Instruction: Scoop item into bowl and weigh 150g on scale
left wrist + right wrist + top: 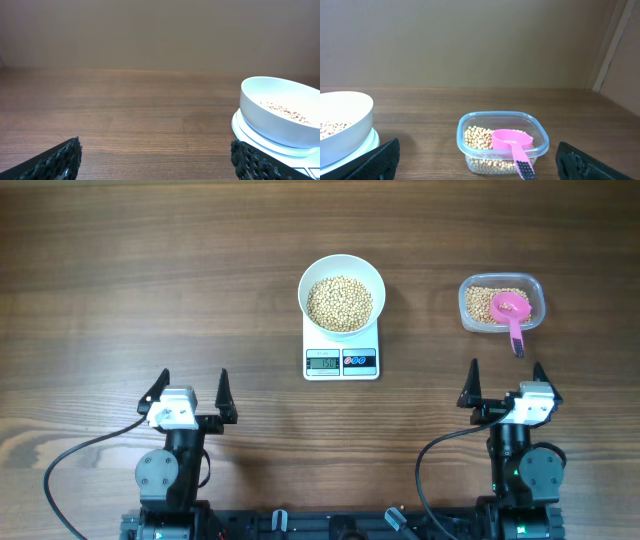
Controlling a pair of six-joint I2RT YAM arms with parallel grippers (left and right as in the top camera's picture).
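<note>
Beans (340, 303): a tan heap filled the bowl, and more lay in the tub; neither gripper carried any.
Left gripper (193, 380): released, fingers spread wide, grasping nothing; it hung over bare table at the near left, well apart from the scale.
Right gripper (506, 370): released, fingers spread wide, grasping nothing; it sat at the near right, close to the scoop's handle end but not touching it.
Scoop (511, 310): pink, its cup resting on the beans in the tub, its handle reaching out over the tub's near rim, with a dark tip pointing toward the right gripper.
Tub (463, 305): clear plastic with rounded corners, on the table to the right of the scale, apart from it.
Bowl (302, 285): white, round, upright, standing on the scale's platform.
Scale (340, 348): white, at the middle of the table, its display and buttons on the near edge; the digits were too small to read surely.
Table (100, 280): dark wood grain.
</note>
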